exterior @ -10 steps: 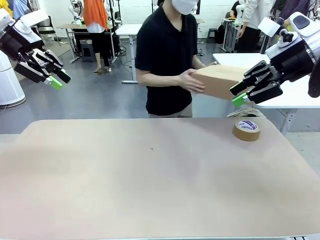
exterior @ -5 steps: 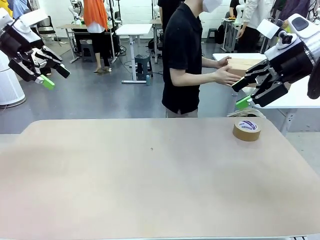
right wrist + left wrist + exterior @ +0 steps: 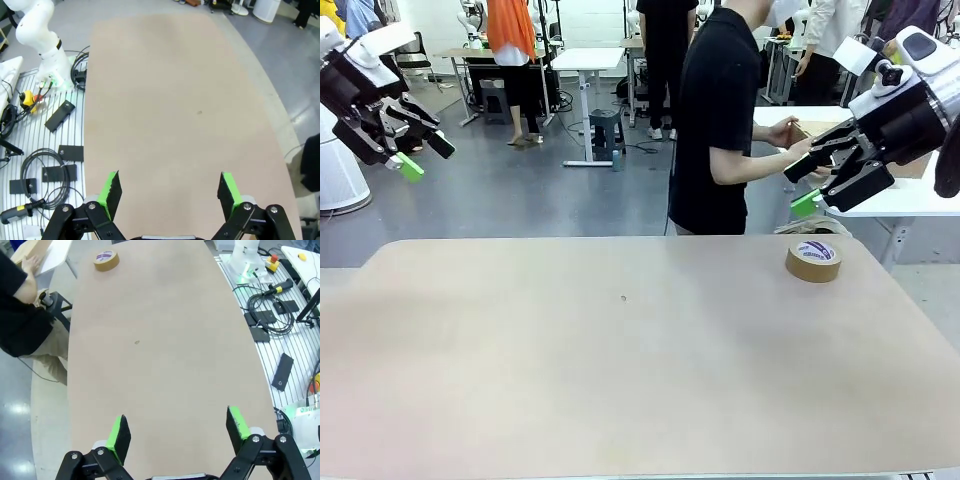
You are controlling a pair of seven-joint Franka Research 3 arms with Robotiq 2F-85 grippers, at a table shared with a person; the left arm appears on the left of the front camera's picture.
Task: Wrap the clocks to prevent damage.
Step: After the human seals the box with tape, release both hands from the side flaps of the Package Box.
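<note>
Brown tape roll [image 3: 813, 259] lies near the far right edge of the table [image 3: 620, 370], and a person [image 3: 725, 120] beyond it handles a cardboard box [image 3: 820, 130] on another table. Both the left gripper [image 3: 415, 150] and right gripper [image 3: 810, 185] hang raised, wide open, empty.

From the left wrist, spread fingers [image 3: 119, 436] frame the table [image 3: 165, 365]; the tape roll [image 3: 106, 260] is far off.

From the right wrist, open fingers [image 3: 110, 192] hold nothing. No clocks can be made out.

Occupying the foreground: a beige rounded table [image 3: 620, 350], bordered by a glossy grey floor [image 3: 520, 200]. Standing farther back: white desks [image 3: 585, 60] and a dark stool [image 3: 607, 125], under even indoor lighting. Lying beside the table: black cables [image 3: 267, 302] on a ribbed metal platform [image 3: 295, 347].
</note>
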